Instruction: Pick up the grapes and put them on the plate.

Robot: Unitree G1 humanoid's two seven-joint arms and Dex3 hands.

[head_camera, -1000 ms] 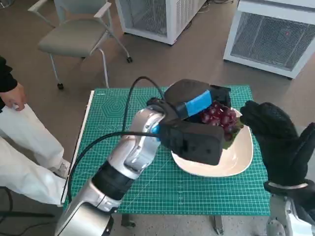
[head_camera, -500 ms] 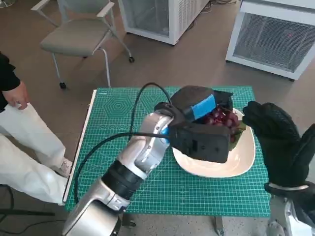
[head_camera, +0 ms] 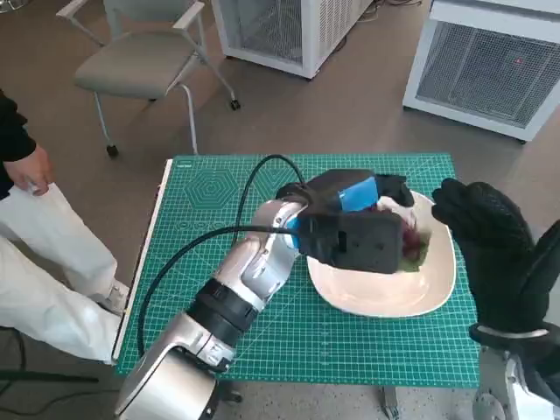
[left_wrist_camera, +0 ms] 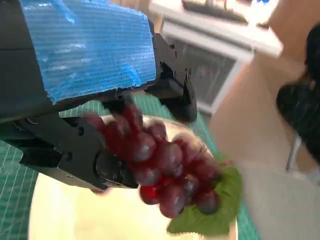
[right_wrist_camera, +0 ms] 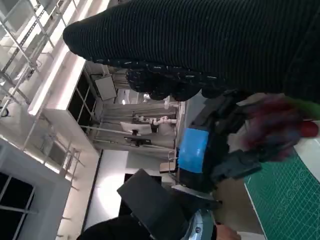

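A bunch of dark red grapes [left_wrist_camera: 165, 170] with a green leaf [left_wrist_camera: 215, 215] drops from the black fingers of my left hand [head_camera: 354, 223], which has opened just above the white plate [head_camera: 385, 297]. In the head view the hand covers most of the bunch; only a bit of the grapes [head_camera: 411, 238] peeks out at the hand's right side. The left wrist view shows the plate [left_wrist_camera: 65, 215] right under the fruit. My gloved right hand [head_camera: 486, 241] is raised beside the plate's right rim and holds nothing. In the right wrist view the grapes [right_wrist_camera: 275, 125] are a blur beyond the glove [right_wrist_camera: 200, 45].
The plate lies on a green cutting mat [head_camera: 219, 201] that covers the small table. A person in white trousers [head_camera: 44, 254] stands at the left. A grey chair [head_camera: 140, 61] and white cabinets [head_camera: 490, 70] stand on the floor behind the table.
My left hand has come down with the grapes, closer to the plate, and now hides more of the bunch. My right hand has stayed beside the plate.
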